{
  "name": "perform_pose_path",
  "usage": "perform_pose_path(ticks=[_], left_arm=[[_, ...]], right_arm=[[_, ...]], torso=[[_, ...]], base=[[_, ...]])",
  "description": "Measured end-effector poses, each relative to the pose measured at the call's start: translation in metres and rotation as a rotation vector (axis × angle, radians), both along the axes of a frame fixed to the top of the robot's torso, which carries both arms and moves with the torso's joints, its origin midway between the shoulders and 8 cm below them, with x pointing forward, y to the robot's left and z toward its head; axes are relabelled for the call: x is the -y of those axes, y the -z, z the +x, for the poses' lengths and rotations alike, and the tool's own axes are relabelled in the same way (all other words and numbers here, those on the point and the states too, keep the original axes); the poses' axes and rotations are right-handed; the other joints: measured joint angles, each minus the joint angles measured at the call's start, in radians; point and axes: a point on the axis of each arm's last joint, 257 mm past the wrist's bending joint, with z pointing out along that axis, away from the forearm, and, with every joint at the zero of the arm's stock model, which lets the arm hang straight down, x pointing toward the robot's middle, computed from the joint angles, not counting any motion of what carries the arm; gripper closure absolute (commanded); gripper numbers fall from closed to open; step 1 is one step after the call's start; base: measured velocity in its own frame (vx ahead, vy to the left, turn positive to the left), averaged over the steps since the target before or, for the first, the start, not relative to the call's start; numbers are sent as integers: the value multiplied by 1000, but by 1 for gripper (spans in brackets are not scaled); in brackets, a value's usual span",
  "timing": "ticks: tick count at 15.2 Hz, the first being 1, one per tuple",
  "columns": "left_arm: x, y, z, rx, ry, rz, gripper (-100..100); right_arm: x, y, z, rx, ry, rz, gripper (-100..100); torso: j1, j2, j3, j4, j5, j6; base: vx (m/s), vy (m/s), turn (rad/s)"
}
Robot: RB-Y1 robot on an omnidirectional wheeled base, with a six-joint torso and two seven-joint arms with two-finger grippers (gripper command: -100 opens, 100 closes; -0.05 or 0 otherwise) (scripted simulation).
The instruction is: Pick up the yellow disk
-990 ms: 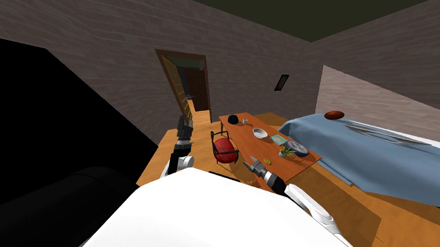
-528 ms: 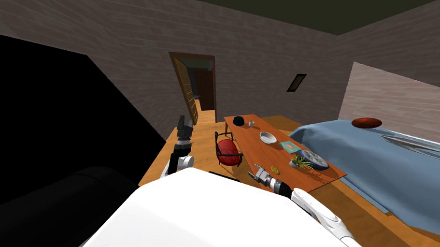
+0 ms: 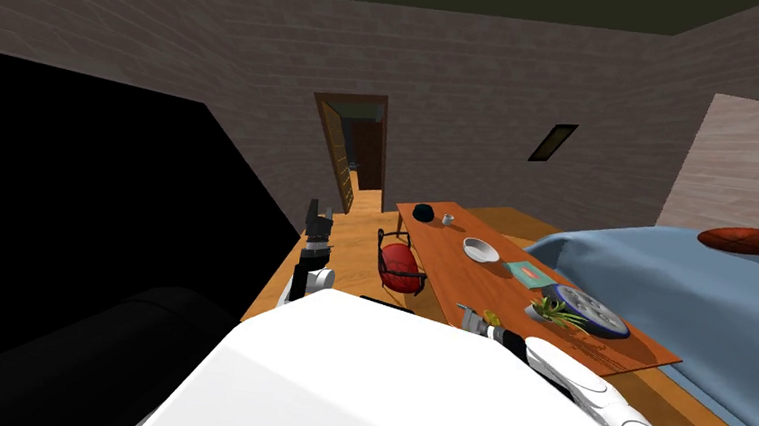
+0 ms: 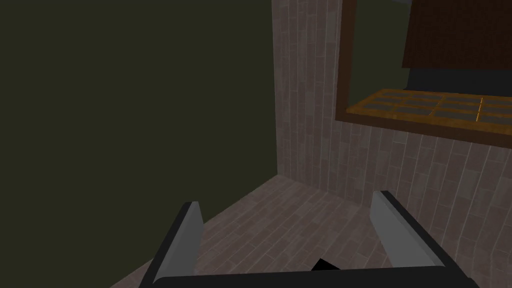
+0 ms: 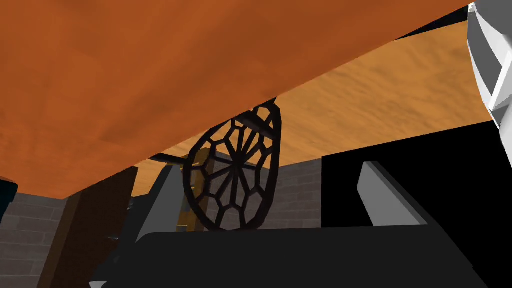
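Disk, small, flat, yellow (image 3: 492, 317), on near end of long orange-brown wooden counter (image 3: 445, 261), near green potted plant (image 3: 559, 313) and round grey patterned plate (image 3: 590, 311). Just beside disk, at counter's edge, right gripper (image 5: 269, 172), fingers spread wide, pinching nothing. Beyond it, red chair with dark wire back (image 3: 399, 262). Left of chair, left gripper (image 4: 286, 200) raised, fingers likewise spread. Farther along counter: white bowl (image 3: 481, 249), teal book (image 3: 530, 273).
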Motion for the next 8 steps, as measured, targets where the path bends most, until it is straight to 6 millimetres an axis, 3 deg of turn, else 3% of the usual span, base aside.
perform_pose_path(ticks=[6,8], left_arm=[[0,0,0,0,0,0,0],[0,0,0,0,0,0,0]], right_arm=[[85,20,-53,-94,-116,-229,-100],[102,21,-60,-112,-138,-275,-100]], torso=[[0,0,0,0,0,0],[1,1,1,0,0,1]], base=[[56,-29,207],[34,-20,105]])
